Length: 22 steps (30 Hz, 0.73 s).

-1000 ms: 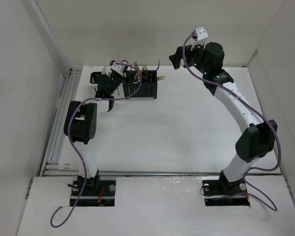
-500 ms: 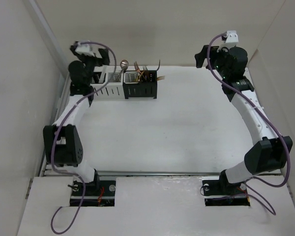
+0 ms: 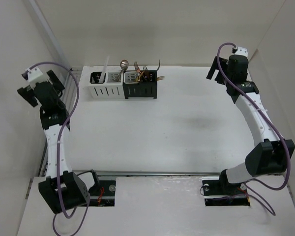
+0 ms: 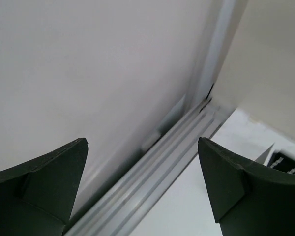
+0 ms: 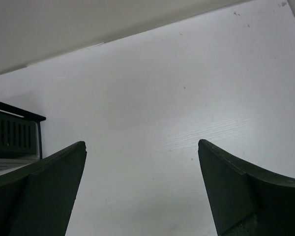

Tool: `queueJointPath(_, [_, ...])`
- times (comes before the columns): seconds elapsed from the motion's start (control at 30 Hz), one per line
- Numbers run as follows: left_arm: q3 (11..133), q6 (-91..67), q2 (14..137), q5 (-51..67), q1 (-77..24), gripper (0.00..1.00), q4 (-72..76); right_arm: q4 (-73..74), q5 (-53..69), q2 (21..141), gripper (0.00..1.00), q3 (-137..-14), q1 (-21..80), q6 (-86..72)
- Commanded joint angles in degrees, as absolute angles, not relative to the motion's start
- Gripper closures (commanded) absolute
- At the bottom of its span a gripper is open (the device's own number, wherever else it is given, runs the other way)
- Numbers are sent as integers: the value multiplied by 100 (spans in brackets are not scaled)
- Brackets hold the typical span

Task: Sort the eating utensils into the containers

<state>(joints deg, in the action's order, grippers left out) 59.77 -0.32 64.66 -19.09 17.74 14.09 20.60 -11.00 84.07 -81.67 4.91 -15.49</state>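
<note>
The containers stand in a row at the back left of the table, white and black. Eating utensils stand in them: a white stick, a round-bowled spoon and gold-copper forks. My left gripper is far left by the side wall, well away from the row; in the left wrist view it is open and empty. My right gripper is at the back right, raised; in the right wrist view it is open and empty over bare table. A black container shows at that view's left edge.
An aluminium rail runs along the table's left edge, also in the left wrist view, beside the side wall. White walls close the back and both sides. Purple cables loop from both arms.
My left gripper has swung from the containers out to the far left wall, leaving the spoon and white stick standing in them. My right gripper has moved right toward the back right corner.
</note>
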Motion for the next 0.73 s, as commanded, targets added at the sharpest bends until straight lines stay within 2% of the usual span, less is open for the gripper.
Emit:
queueJointPath(0.0, [5433,-175,5943,-2320,1819,7,660,2460,-1293,8139,0,-8438,439,-1670])
queueJointPath(0.17, [4967,-176,5310,-2128,1819,7,458,2259,-888,7832,0,-8086,439,-1723])
queueJointPath(0.5, [4860,-229,5037,-1942,1706,7,352,2136,-721,7138,0,-7709,439,-1609])
queueJointPath(0.7, [4808,-351,4975,-1942,1652,0,299,1506,-388,6672,0,-7183,439,-1486])
